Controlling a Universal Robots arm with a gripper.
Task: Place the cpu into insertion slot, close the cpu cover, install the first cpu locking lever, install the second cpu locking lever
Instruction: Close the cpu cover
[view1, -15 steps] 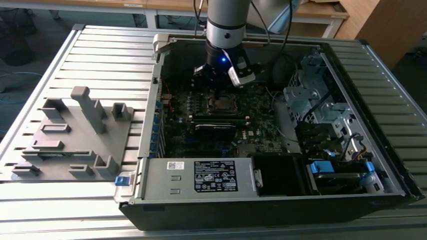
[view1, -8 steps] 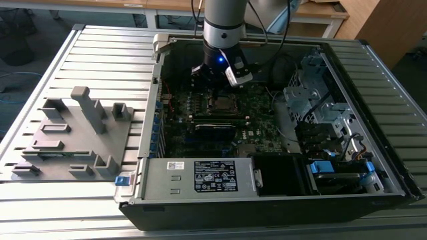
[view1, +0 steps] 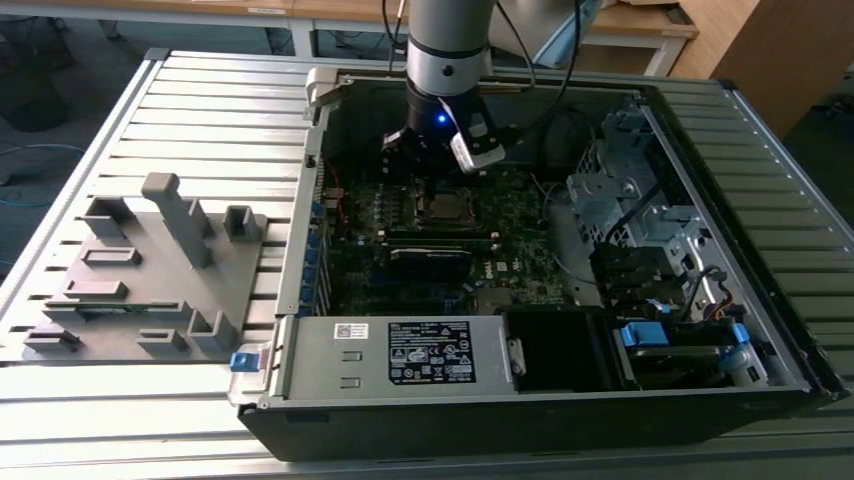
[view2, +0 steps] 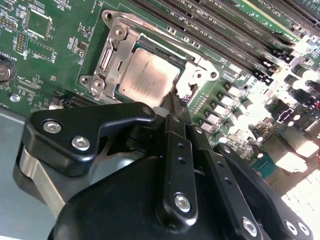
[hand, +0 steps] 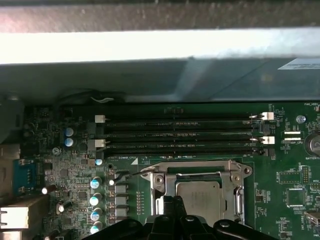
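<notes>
Gripper (view2: 176, 101) looks pinched shut on nothing, tips by the cpu cover (view2: 112, 56): thin stiff metal, I'd press its rim, never the fragile cpu (view2: 150, 75).

I read the cpu (view2: 150, 77) as dull silvery-tan, framed by the brighter silver cpu cover (view2: 114, 62). The motherboard (view2: 60, 55) is green, speckled with tiny pale components (the memory slots (hand: 180, 134) cross it as long black stripes). My end effector (view2: 176, 102) is matte black with silver screw heads. The counter (view1: 214, 110) is grey, ribbed in parallel slats.
</notes>
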